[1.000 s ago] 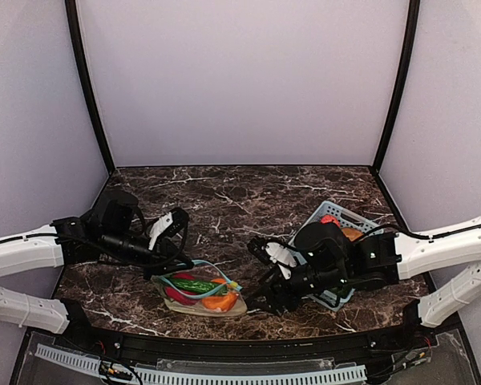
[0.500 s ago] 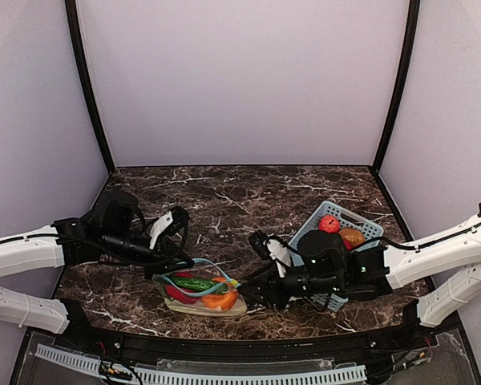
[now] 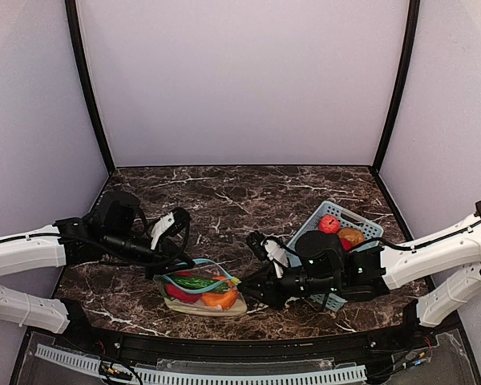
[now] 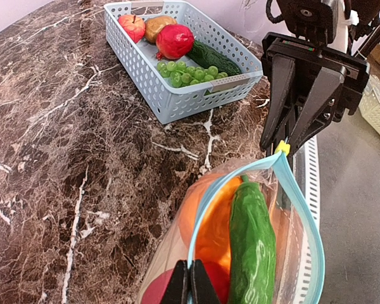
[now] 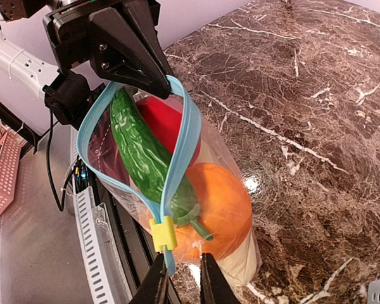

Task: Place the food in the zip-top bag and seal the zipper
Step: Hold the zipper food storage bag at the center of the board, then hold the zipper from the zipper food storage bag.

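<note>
Plain pale walls (image 3: 240,80) stand behind the zip-top bag (image 4: 297,253) and to both of its sides. Under the bag is a dark brown table (image 3: 248,192) with white marble veins. The bag is at the near edge of this table, between the two arms.

To the right of the bag, apart from it, stands a light blue lattice basket (image 4: 196,101). It holds a red round fruit (image 4: 174,40), green grapes (image 4: 183,71) and some other pieces.

The bag's mouth is drawn into a long open loop, and its lower part rests on the table. The left gripper (image 4: 190,288) is closed tightly on the left end of the mouth. The right gripper (image 5: 183,256) is at the right end. Its jaws are nearly together, one on each side of the strip, but I cannot tell if they already pinch it.

Inside the bag lie a green cucumber (image 5: 145,152), an orange (image 5: 221,202), a red piece (image 5: 161,120) and a cream piece (image 5: 240,266).

The zipper (image 5: 187,133) is unsealed. A small yellow slider (image 5: 163,233) sits on it just above the right fingertips.
</note>
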`<action>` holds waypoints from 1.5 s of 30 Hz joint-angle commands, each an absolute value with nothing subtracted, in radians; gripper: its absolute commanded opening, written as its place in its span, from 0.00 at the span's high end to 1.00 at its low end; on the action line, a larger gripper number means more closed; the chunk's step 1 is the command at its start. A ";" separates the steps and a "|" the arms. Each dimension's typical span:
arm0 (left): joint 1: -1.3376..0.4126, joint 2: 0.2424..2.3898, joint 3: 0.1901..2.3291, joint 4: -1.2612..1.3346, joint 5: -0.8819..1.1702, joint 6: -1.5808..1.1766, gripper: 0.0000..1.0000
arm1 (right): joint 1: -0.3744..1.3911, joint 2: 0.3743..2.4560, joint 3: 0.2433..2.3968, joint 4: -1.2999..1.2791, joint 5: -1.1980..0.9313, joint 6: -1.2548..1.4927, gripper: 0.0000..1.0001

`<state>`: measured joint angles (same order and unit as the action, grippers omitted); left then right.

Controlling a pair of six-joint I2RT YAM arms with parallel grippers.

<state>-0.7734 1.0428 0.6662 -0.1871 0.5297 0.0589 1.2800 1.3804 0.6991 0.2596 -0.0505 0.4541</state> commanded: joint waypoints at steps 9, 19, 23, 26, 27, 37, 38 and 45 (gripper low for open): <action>-0.777 1.045 0.672 -0.200 0.532 0.064 0.99 | 1.274 1.396 0.730 0.294 -0.060 0.448 0.84; -0.777 1.040 0.672 -0.203 0.531 0.063 0.99 | 1.274 1.400 0.732 0.291 -0.060 0.449 1.00; -0.777 1.039 0.688 -0.219 0.528 0.066 0.78 | 1.274 1.394 0.734 0.290 -0.072 0.442 1.00; -0.777 1.025 0.741 -0.237 0.510 0.079 0.35 | 1.273 1.396 0.754 0.261 -0.102 0.424 1.00; -0.778 1.020 0.767 -0.236 0.508 0.087 0.30 | 1.273 1.398 0.762 0.247 -0.114 0.418 1.00; -0.823 1.119 0.874 -0.164 0.671 0.140 0.16 | 1.274 1.392 0.768 0.225 -0.133 0.396 1.00; -0.833 1.132 0.877 -0.161 0.676 0.150 0.17 | 1.274 1.391 0.769 0.225 -0.132 0.396 1.00; -0.905 1.253 0.907 -0.133 0.716 0.161 0.27 | 1.274 1.393 0.776 0.218 -0.133 0.394 1.00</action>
